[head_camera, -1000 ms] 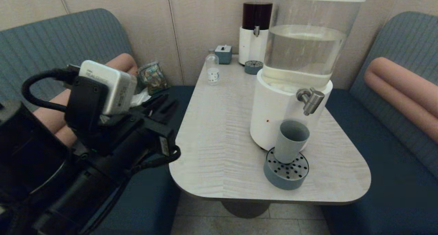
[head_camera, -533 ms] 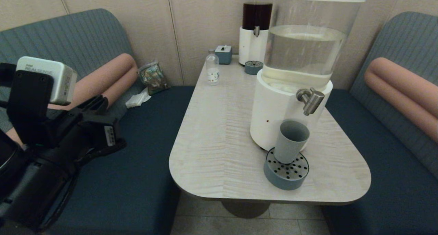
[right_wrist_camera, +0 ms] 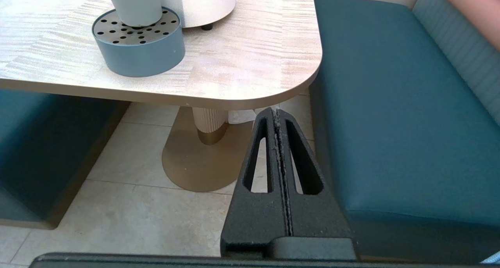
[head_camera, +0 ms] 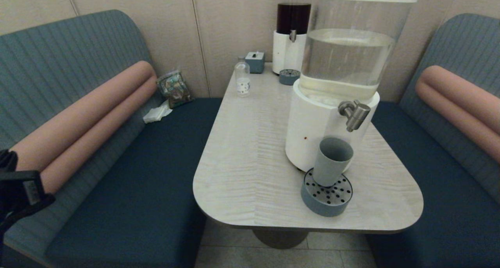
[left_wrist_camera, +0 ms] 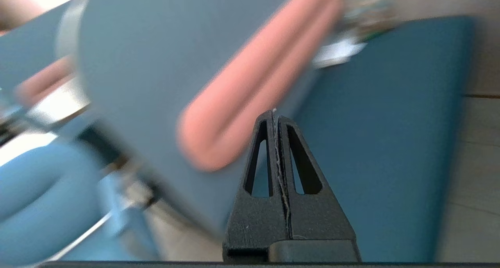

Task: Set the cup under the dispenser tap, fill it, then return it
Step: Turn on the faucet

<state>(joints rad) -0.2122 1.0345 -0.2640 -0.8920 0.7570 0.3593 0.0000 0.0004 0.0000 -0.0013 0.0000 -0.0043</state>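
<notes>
My left claw is pinched tight and holds nothing. It hangs over the bench, far from the cup. The cup stands on the tray, under the tap. My right claw is pinched tight too, in front of the table.

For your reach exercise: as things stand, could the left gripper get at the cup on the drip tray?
Probably yes: the cup stands upright on the drip tray, nothing blocking its left side. The left gripper is shut, far off over the bench, so it must open first.
</notes>
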